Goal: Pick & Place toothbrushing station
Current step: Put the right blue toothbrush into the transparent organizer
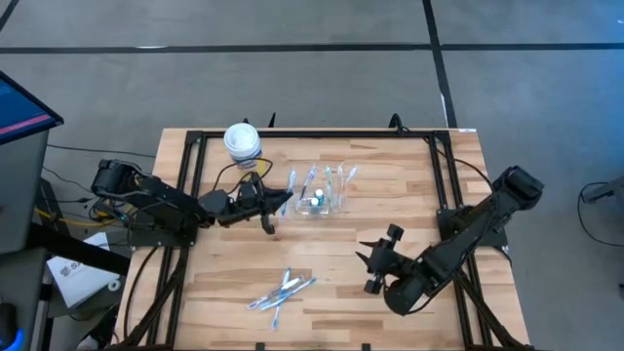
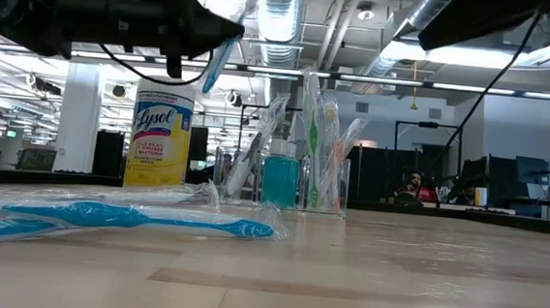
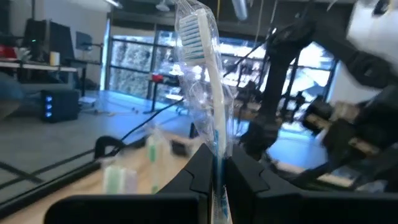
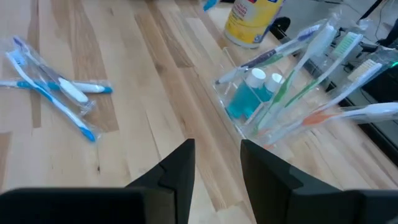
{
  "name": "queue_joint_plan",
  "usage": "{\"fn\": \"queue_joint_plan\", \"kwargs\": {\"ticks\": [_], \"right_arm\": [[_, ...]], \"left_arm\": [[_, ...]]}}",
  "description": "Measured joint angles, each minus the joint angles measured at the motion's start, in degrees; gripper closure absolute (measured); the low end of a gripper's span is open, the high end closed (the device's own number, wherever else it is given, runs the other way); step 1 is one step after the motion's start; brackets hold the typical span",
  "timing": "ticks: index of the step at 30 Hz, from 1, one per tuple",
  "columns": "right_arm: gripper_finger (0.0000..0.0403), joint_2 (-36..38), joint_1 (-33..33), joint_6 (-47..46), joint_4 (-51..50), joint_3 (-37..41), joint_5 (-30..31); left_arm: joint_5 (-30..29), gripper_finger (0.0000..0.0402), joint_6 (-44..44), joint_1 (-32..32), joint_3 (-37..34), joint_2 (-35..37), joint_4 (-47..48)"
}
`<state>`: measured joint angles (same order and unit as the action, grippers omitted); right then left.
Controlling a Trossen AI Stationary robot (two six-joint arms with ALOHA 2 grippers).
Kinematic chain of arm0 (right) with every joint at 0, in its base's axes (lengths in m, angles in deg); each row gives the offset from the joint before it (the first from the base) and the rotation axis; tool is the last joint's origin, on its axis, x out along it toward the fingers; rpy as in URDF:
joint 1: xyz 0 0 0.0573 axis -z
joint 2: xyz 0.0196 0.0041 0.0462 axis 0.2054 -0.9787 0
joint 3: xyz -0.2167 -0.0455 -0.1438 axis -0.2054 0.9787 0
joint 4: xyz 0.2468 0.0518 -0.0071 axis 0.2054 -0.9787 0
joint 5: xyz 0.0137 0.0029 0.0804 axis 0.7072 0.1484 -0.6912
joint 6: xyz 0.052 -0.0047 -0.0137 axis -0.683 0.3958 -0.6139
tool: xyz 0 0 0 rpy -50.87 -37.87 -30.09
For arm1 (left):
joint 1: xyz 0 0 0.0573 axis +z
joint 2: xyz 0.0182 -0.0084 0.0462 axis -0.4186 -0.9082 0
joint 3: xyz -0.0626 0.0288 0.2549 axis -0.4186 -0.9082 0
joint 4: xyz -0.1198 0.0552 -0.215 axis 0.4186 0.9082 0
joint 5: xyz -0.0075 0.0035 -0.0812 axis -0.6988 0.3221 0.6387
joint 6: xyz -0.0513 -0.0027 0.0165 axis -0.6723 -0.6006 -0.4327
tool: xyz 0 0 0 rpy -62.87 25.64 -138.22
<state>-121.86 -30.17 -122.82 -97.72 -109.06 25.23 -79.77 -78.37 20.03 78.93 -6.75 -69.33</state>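
Observation:
A clear plastic cup stands on the table's middle, holding several toothbrushes and teal tubes; it also shows in the low view and the right wrist view. My left gripper hangs just left of the cup, above the table, shut on a wrapped white and blue toothbrush, which also shows in the low view. Several wrapped toothbrushes lie flat near the front edge. My right gripper is open and empty, right of the cup, with its fingers pointing toward the cup. My left gripper pinches the toothbrush's handle, in its clear wrapper, between its two fingers. The brush head stands out beyond the fingertips. The toothbrush is lifted clear of the table and tilted, with its head end toward the cup.
A white tub with a yellow label stands at the far side, left of the cup, behind my left gripper; it also shows in the low view. Bare wood lies between the cup and the loose toothbrushes.

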Motion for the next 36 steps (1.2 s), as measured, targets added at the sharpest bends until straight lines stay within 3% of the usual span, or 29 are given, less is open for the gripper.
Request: {"fn": "queue_joint_plan", "kwargs": {"ticks": [5, 10, 20, 36], "right_arm": [[0.0284, -0.5, 0.1, 0.2, 0.3, 0.0, 0.0], [0.0284, -0.4, 0.1, 0.7, -0.1, 0.0, 0.9], [0.0284, -0.4, 0.1, 1.2, -0.8, 0.0, 1.5], [0.0284, -0.4, 0.0, 1.6, -1.7, 0.0, 1.5]], "left_arm": [[0.0, 0.039, 1.6, 1.9, 0.0, -4.7, -4.6], [0.0, 0.0389, 4.6, 3.0, 0.0, -11.5, -15.0], [0.0, 0.0388, 7.2, 5.9, 5.9, -20.2, -15.0], [0.2, 0.0387, 7.4, 8.6, 7.0, -25.4, -15.0]]}}
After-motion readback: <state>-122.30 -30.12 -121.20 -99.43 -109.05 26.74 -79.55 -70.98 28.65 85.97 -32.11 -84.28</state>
